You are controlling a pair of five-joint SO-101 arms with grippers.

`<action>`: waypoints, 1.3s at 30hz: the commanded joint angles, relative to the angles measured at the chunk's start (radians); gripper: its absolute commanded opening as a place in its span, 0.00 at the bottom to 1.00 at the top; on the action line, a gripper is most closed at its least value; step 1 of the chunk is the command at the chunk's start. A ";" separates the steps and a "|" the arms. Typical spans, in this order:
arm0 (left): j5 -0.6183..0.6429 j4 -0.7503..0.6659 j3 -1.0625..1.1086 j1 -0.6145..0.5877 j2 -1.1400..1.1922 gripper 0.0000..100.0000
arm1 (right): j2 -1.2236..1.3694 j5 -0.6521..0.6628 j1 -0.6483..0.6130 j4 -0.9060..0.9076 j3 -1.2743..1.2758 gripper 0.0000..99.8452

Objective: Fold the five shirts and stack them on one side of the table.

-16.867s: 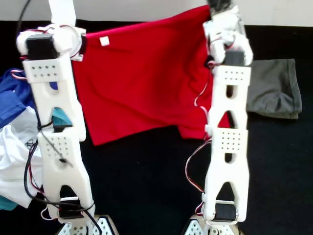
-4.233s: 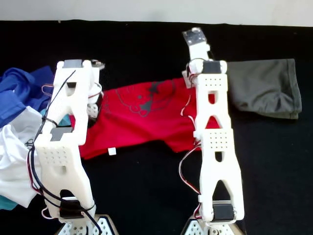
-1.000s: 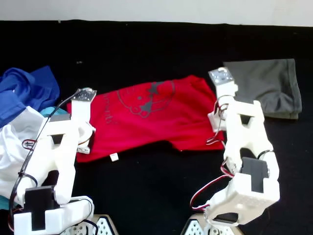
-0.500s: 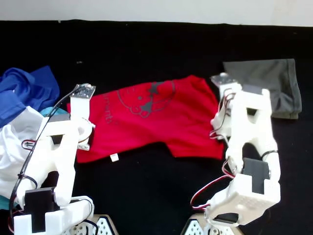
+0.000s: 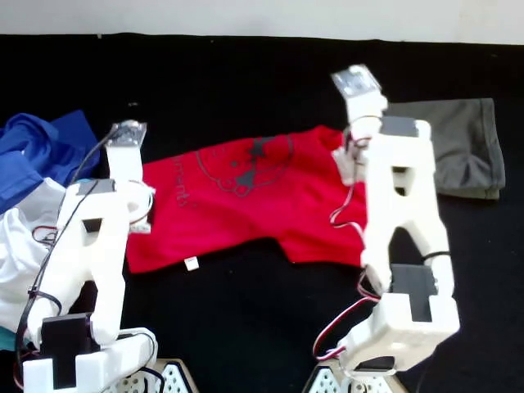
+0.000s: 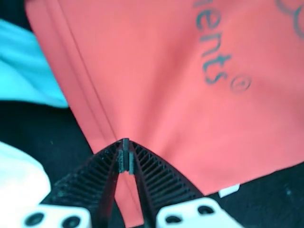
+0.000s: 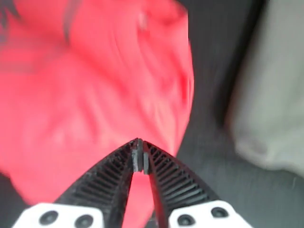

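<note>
With the left end effector (image 6: 124, 159) and right end effector (image 7: 138, 159) closed on nothing, a careless pinch could bunch the red shirt (image 5: 246, 196) and skew the fold.

The red shirt (image 5: 246, 196) is soft matt cloth with a flat grey print. The folded grey shirt (image 5: 467, 147), upper right in the high view, is matt too. The table (image 5: 246, 74) looks dull black. The left arm (image 5: 90, 246) and right arm (image 5: 401, 205) are smooth white plastic. The left gripper (image 6: 124, 161) and right gripper (image 7: 138, 161) have ribbed black plastic jaws.

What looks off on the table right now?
The red shirt lies skewed and rumpled, its near edge uneven, with a white tag sticking out. The blue and white shirts sit in an unfolded heap beside it.
</note>
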 commanded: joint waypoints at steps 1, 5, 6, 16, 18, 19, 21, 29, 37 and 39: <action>0.011 -0.006 -0.085 0.051 0.056 0.01 | 0.113 -0.034 -0.059 -0.131 -0.087 0.01; 0.012 -0.006 -0.189 0.067 0.220 0.01 | 0.338 -0.034 -0.059 -0.151 -0.277 0.01; 0.012 -0.006 -0.216 0.067 0.254 0.01 | 0.397 -0.034 -0.056 -0.151 -0.329 0.01; 0.012 -0.011 -0.309 0.062 0.421 0.01 | 0.822 -0.029 0.130 -0.074 -0.881 0.01; 0.012 -0.011 -0.311 0.062 0.429 0.01 | 0.860 -0.031 0.134 -0.008 -0.989 0.01; 0.012 -0.011 -0.312 0.062 0.429 0.01 | 0.872 -0.031 0.134 0.027 -1.041 0.01; 0.012 -0.008 -0.329 0.062 0.440 0.01 | 0.885 -0.032 0.128 0.096 -1.145 0.01; 0.012 -0.011 -0.328 0.062 0.441 0.01 | 0.905 -0.029 0.127 0.196 -1.414 0.01; 0.012 -0.011 -0.326 0.062 0.443 0.01 | 0.995 -0.034 0.047 0.205 -1.392 0.01; 0.012 -0.011 -0.326 0.062 0.443 0.01 | 1.009 -0.029 0.033 0.197 -1.392 0.01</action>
